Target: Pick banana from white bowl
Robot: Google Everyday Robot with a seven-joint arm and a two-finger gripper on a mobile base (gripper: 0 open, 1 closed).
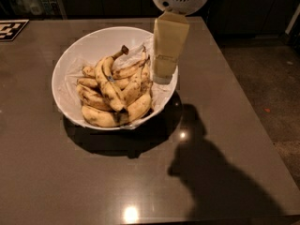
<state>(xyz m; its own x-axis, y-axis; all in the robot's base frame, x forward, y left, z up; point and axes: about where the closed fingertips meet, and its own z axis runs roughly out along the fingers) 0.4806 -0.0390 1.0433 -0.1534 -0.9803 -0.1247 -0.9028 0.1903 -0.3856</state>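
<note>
The white bowl stands on the dark table left of centre, lined with a thin white sheet and holding several spotted bananas. The banana, long and curved with a dark stem pointing to the back right and a tiny blue sticker, lies on top of the pile. My gripper, a cream block under the white wrist housing, hangs over the bowl's right rim. It is right of the banana, apart from it and holding nothing.
The dark brown table ends at the right, with floor beyond it. A black-and-white marker tag lies at the back left corner. My arm's shadow falls on the table at the front right.
</note>
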